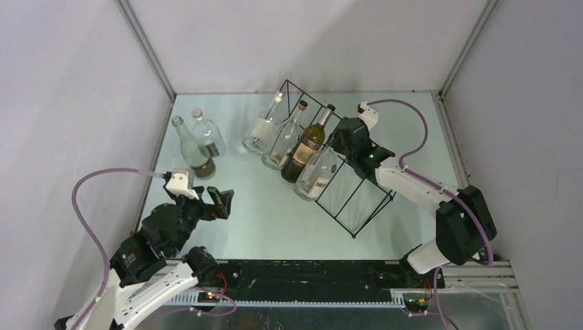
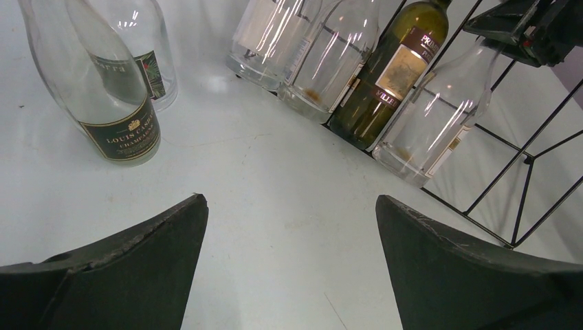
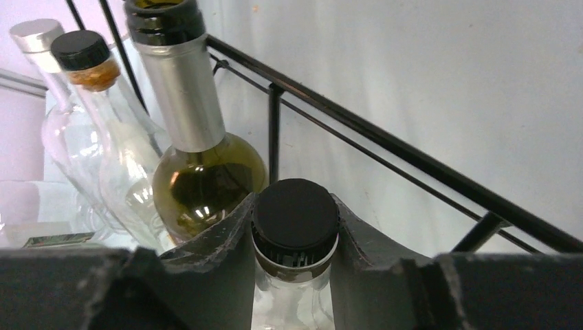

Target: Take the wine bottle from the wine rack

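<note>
The clear wine bottle [image 1: 317,173] is seen leaning in the wine rack [image 3: 274,130], right of centre in the top view, just beside a dark green bottle [image 1: 306,148]. Its black-capped neck is clamped in the right hand [image 3: 294,237]. The left hand [image 2: 290,206] is held spread apart above the tabletop [image 2: 275,172], at lower left, well apart from the rack.

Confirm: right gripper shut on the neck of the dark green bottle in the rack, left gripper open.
No: the right wrist view shows the right gripper shut on the neck of the clear bottle, beside the dark green bottle. The left gripper is open.
</note>
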`<act>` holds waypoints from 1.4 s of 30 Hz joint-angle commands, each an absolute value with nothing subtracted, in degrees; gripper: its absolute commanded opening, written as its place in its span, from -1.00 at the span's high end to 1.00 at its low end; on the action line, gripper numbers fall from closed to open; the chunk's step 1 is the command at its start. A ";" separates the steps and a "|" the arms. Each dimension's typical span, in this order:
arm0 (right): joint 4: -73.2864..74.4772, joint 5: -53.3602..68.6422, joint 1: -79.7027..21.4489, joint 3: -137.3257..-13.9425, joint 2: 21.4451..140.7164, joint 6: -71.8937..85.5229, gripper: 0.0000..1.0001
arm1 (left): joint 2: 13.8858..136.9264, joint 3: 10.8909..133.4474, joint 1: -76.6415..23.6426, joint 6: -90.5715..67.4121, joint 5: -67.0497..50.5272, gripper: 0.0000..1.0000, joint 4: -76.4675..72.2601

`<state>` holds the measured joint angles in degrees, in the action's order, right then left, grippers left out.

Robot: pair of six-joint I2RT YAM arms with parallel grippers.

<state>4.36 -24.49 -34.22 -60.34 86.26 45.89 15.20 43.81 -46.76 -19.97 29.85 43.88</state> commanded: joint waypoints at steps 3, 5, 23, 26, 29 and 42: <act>2.86 -25.35 -34.56 -62.75 83.96 44.15 0.46 | 15.61 43.42 -47.10 -19.99 30.55 -1.00 42.91; 2.93 -25.25 -34.82 -62.71 82.69 43.33 0.59 | 15.45 43.42 -47.09 -20.01 30.70 -0.99 42.99; -2.08 -39.87 -52.73 -62.73 75.02 25.53 1.00 | 13.07 43.66 -47.06 -20.63 32.68 -0.99 43.48; -6.74 -42.06 -57.28 -62.75 75.38 19.77 1.00 | 12.75 43.76 -47.11 -20.80 33.16 -0.99 43.69; -10.34 -43.88 -60.49 -62.73 76.56 14.56 1.00 | 12.18 43.90 -47.04 -21.44 34.37 -0.99 44.08; -19.63 -42.16 -72.63 -67.70 84.20 5.54 1.00 | 9.20 44.38 -47.03 -24.55 41.13 -0.99 46.77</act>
<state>-7.79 -40.34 -70.67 -60.38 83.83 8.45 10.55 43.81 -46.76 -23.00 38.65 46.78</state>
